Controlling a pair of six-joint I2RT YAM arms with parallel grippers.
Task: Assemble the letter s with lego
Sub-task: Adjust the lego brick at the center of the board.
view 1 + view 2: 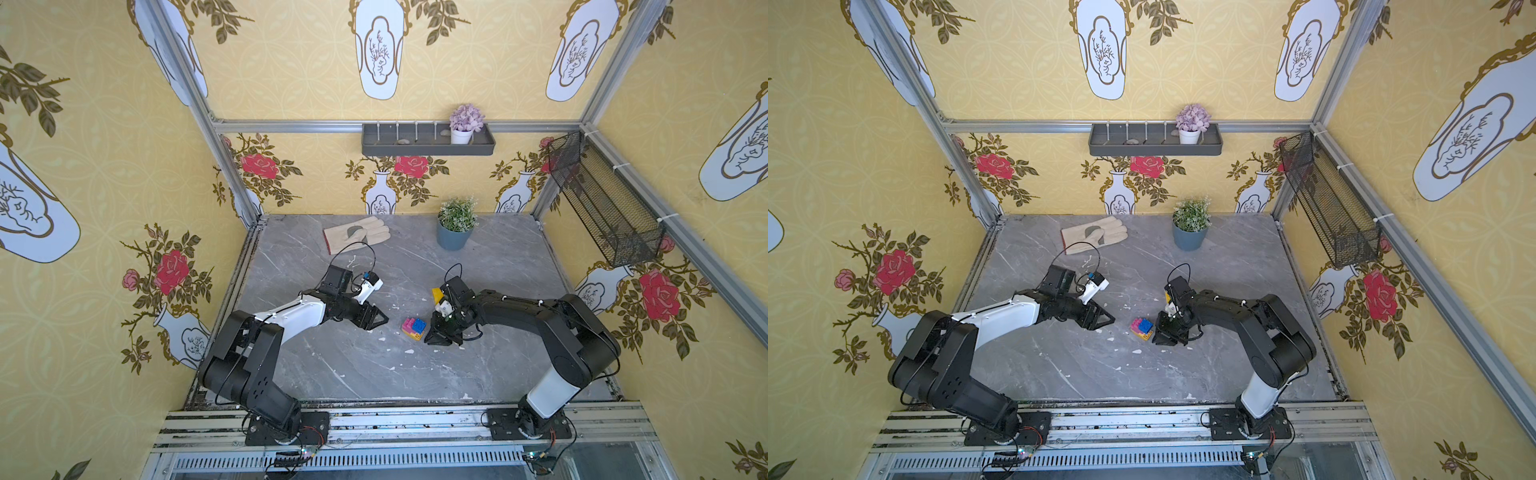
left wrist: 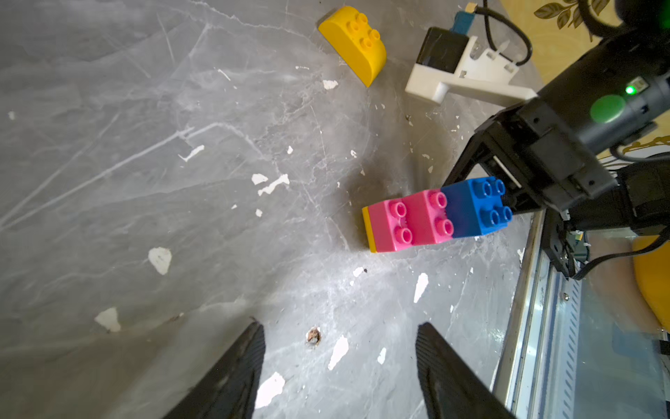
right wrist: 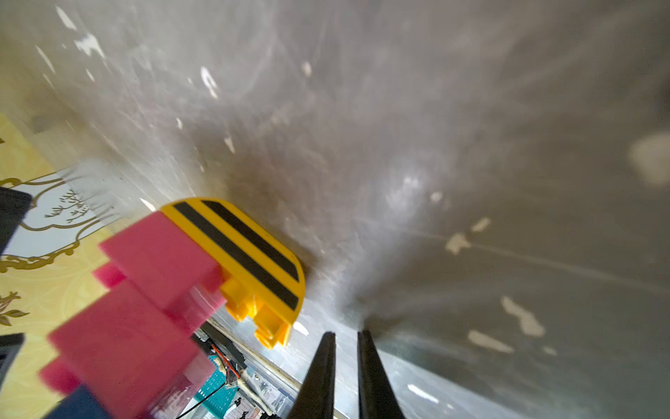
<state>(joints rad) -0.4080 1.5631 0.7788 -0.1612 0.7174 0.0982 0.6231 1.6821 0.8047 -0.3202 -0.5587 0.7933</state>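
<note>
Where it joins pink brick, yellow brick shows two blk stripes.

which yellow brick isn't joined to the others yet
The yellow brick lying alone, studs showing, apart from the cluster. The other yellow brick is stuck to the cluster's pink end.

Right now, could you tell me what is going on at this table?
The S is partly built: four bricks are joined into a cluster lying on the table, in the order yellow, pink, pink, blue. The right tool, shut and holding nothing, sits at its blue end. The left tool is open and empty, apart from the cluster. A second yellow brick lies loose nearby.
</note>
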